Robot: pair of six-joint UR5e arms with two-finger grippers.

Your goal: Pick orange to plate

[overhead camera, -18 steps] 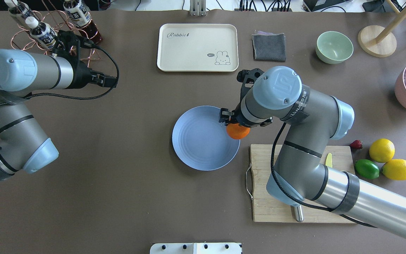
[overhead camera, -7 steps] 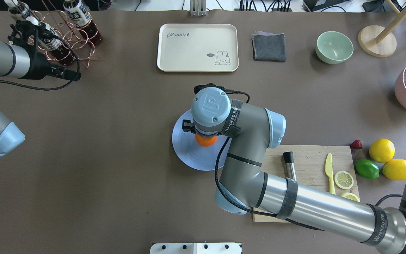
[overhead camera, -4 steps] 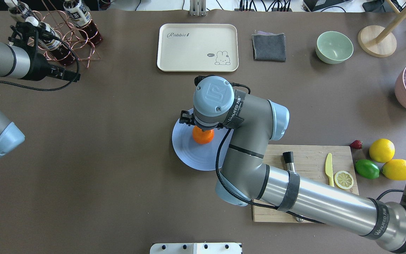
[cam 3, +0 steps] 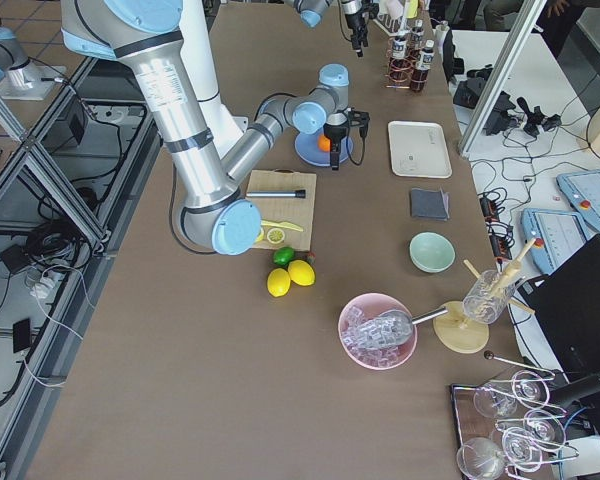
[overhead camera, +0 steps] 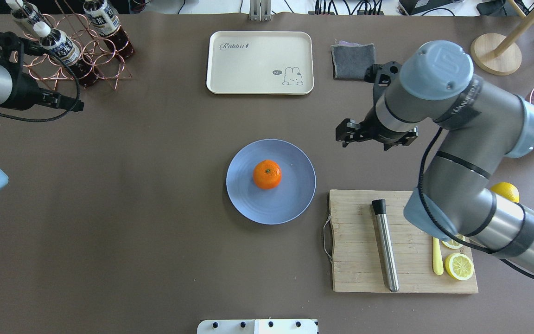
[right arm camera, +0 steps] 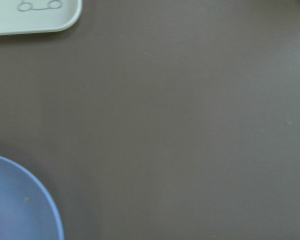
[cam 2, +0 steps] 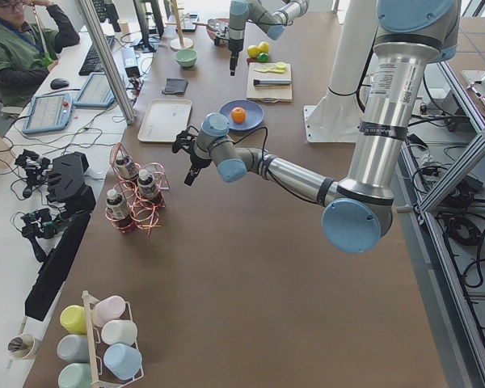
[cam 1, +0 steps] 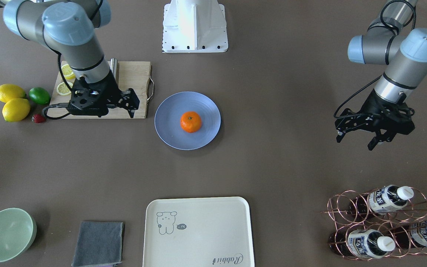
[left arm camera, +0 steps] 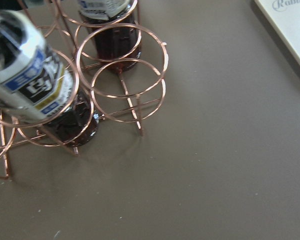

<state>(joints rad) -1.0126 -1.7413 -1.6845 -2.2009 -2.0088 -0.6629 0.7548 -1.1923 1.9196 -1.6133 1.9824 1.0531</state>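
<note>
The orange (overhead camera: pixel 267 174) (cam 1: pixel 191 122) rests by itself near the middle of the blue plate (overhead camera: pixel 290 199) (cam 1: pixel 169 126), stem dimple up. My right gripper (overhead camera: pixel 343 134) (cam 1: pixel 132 105) hangs open and empty, off the plate to its right and a little behind it. The right wrist view shows the plate's rim (right arm camera: pixel 20 210) and a sliver of the orange at its lower left, a corner of the cream tray at its top left, and bare table beyond. My left gripper (cam 1: pixel 354 141) (overhead camera: pixel 79 105) is open and empty, far off by the bottle rack.
A wooden cutting board (overhead camera: pixel 355 241) with a metal rod (overhead camera: pixel 385 246), a yellow knife and lemon slices lies right of the plate. Behind stand a cream tray (overhead camera: pixel 260 62), a grey cloth (overhead camera: pixel 354 61) and a green bowl (overhead camera: pixel 439 61). A copper bottle rack (overhead camera: pixel 77 51) sits at the back left.
My right gripper let go of the orange on the plate, then lifted and drew away to the right and back. The left arm pulled a little further left.
</note>
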